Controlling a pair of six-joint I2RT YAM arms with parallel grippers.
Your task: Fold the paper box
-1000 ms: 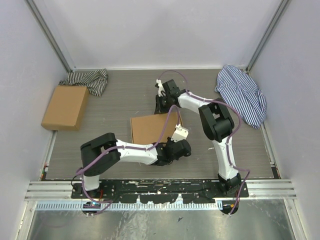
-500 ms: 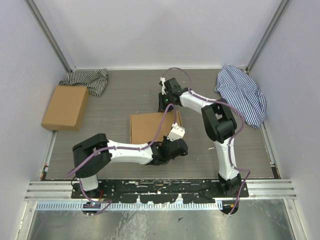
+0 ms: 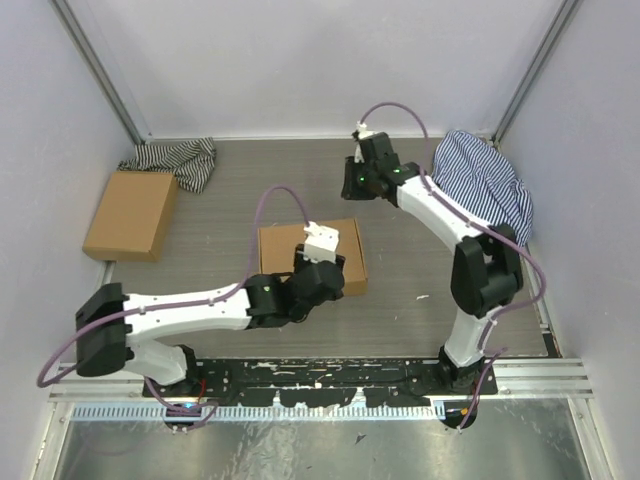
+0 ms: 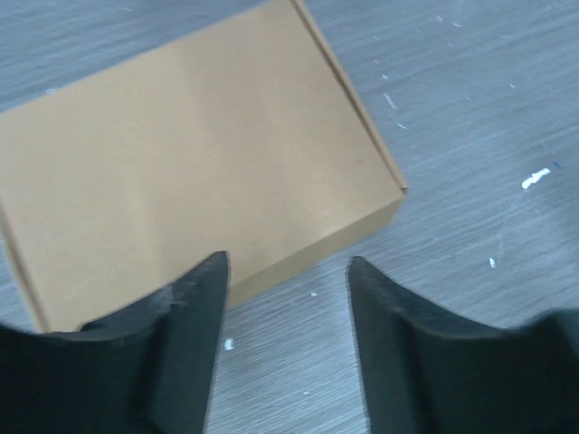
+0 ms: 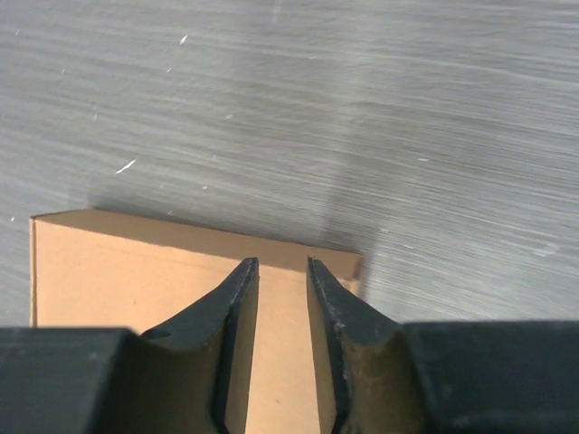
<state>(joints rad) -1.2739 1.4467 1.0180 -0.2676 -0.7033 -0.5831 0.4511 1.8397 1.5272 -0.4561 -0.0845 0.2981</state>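
**Closed box sits mid-table, both grippers off it**

The paper box (image 3: 300, 250) lies flat in the middle of the table (image 3: 230, 200), lid down, with its long sides running left to right. In the left wrist view its top is smooth and plain, and the right near corner shows a crisp folded edge.

The left gripper (image 3: 318, 272) sits over the near right part of the box, its arm reaching in from the near left. In its own camera the fingers (image 4: 194, 307) stand wide apart with nothing between them, their tips level with the near edge of the box. Whether they touch the cardboard cannot be told.

The right gripper (image 3: 354, 181) hangs beyond the far right corner of the box, clear of it. Its fingers (image 5: 242, 298) leave only a narrow gap and hold nothing, and the far edge of the box shows below them.

A second cardboard box (image 3: 130, 214) lies at the far left, beside a dark striped cloth (image 3: 175, 160). A blue striped cloth (image 3: 488, 190) lies at the far right, well apart from the paper box
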